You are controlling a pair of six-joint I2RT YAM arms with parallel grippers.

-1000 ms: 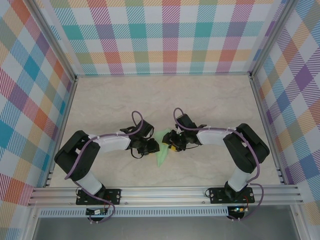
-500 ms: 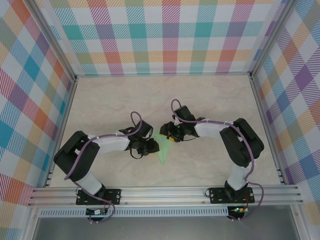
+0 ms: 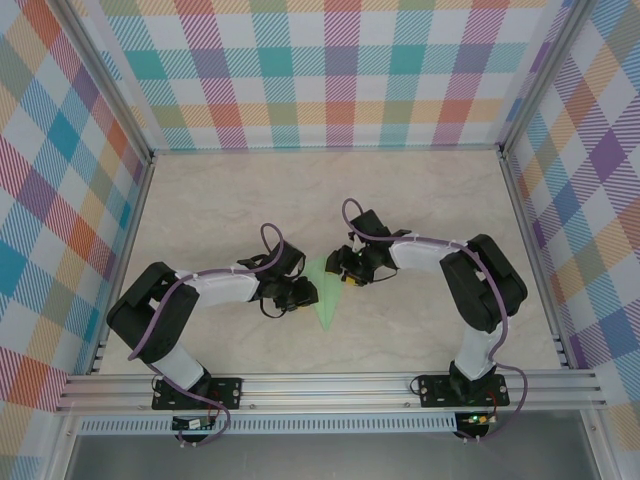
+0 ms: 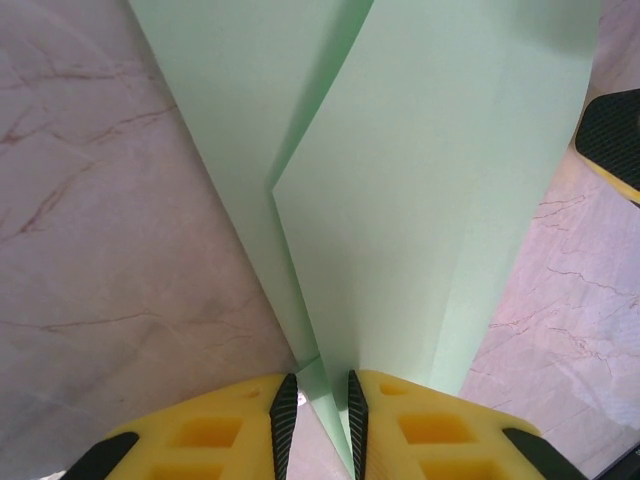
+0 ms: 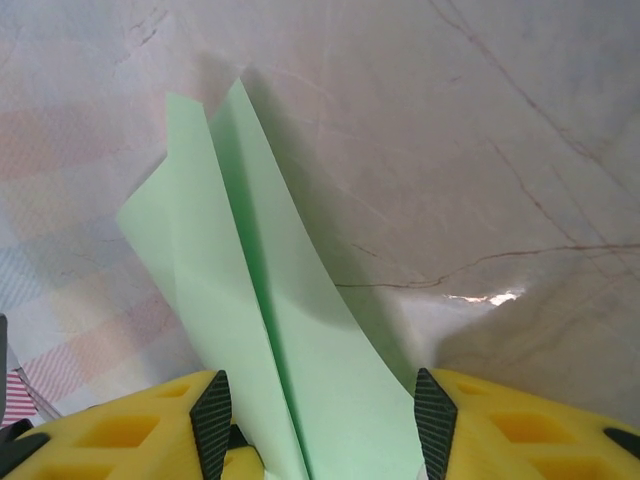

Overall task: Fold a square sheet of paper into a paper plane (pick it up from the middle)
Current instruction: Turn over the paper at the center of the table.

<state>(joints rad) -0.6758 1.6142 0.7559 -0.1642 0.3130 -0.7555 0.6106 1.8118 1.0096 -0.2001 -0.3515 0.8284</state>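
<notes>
Pinching the paper plane at the bottom centre of the left wrist view: left gripper, jaws almost closed, only the folded paper between the pads. Right gripper, at the bottom of its own wrist view, stands about half open; the plane passes between its pads unsqueezed. Top view: plane at frame centre on the marbled table, between both grippers, sharp tip toward the bottom edge.

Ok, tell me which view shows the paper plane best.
Right wrist: the paper plane shows its centre crease and far end clearly. Left wrist gives a cropped close-up, pinched by the left fingers. Top external gives a small, distant green wedge.
</notes>
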